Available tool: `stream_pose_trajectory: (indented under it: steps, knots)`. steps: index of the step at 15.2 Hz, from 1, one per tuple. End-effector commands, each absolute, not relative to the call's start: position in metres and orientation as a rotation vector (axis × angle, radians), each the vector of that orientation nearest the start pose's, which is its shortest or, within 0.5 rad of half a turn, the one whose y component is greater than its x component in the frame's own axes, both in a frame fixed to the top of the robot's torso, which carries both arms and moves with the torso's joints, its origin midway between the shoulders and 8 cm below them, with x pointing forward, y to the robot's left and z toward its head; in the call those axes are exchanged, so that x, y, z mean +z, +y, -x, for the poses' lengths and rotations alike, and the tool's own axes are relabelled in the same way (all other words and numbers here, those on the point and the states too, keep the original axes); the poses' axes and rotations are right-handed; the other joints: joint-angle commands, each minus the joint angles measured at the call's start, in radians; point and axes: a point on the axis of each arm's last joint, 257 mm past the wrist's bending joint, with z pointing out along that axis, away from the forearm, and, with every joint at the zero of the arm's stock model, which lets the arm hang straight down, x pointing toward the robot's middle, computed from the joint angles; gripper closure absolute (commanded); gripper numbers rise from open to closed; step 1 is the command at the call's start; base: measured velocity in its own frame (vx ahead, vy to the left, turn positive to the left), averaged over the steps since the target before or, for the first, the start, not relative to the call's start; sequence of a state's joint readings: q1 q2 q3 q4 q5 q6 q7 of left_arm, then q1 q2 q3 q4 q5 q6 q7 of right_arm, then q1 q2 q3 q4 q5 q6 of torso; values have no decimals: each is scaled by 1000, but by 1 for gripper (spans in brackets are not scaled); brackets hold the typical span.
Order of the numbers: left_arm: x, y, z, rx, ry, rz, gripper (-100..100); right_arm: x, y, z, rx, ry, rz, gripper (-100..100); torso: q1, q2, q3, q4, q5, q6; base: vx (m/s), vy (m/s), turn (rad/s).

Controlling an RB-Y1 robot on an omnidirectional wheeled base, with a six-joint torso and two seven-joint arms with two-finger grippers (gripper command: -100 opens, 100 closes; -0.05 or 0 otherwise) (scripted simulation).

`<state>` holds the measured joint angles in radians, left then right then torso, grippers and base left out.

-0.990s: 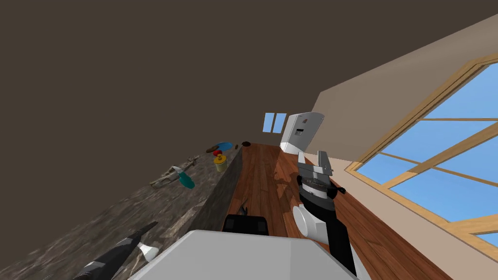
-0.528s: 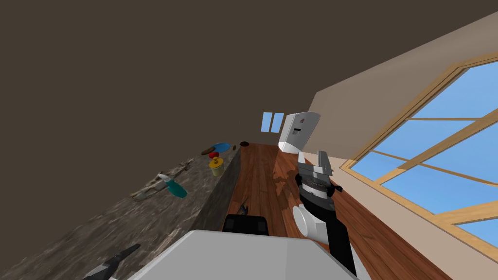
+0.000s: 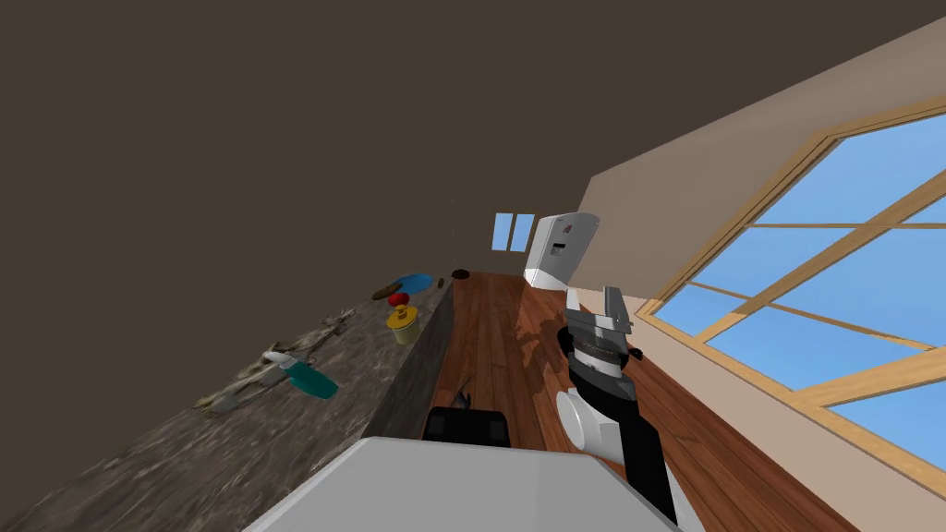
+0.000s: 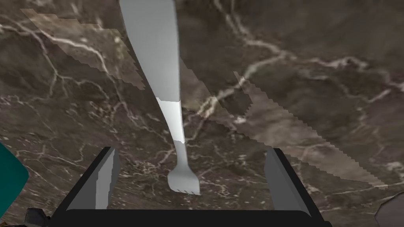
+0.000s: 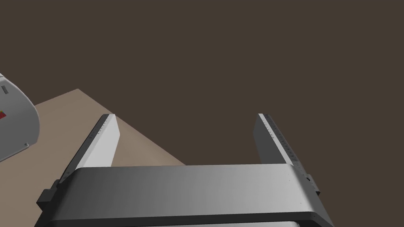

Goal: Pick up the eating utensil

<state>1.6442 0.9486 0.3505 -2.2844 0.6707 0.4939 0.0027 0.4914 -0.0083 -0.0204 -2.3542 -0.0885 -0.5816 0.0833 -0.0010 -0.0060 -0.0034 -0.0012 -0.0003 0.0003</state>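
Hovering over the dark veined desk (image 4: 307, 79), the left pincer (image 4: 193, 179) stands released, its fingers (image 4: 103, 181) spread wide. The eating utensil (image 4: 173, 114) lies flat on the desk between them. Its small tined head sits closest to the pincer's body, a touch off centre toward the finger that has a teal object (image 4: 10, 177) just outside it. From the head, the neck and the broadening pale handle run straight away from the pincer. The long axis therefore lies along its reach and crosswise to its closing line (a fair set-up, I judge, for a pinch across the neck). How high the fingers stand above the desk I cannot tell.

The left arm is plainly the nearer. The right pincer (image 3: 600, 309) is held up over the wooden floor (image 3: 499, 332), well apart from the desk, released and with nothing between its fingers.

The left wrist view gives the tines and the alignment. The head view adds what lies farther along the desk: a yellow jar (image 3: 403, 325), a blue plate (image 3: 414, 283); and, apart from the desk, a white fridge (image 3: 559, 249).
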Motion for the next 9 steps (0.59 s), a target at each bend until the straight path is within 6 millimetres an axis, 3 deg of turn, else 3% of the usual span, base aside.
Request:
stream_pose_trajectory:
  steps: [1,2,7,9]
  knots:
    - [-332,481,50,81,2164,1950,-100,74,-288,-310,1296,468,-544,0,0,0,0,0,0,0,131,23,-145]
    - [-329,482,37,53,2148,1921,-100,74,-288,-310,1296,468,-544,0,0,-2,-1,0,0,0,77,17,-49]
    - [-352,487,45,51,2126,1944,-100,74,-288,-310,1296,467,-544,0,-1,6,4,1,0,0,-8,2,-52]
    - [-351,486,44,52,2128,1943,-100,74,-288,-310,1296,467,-544,0,-1,7,4,2,2,-1,-15,1,-31]
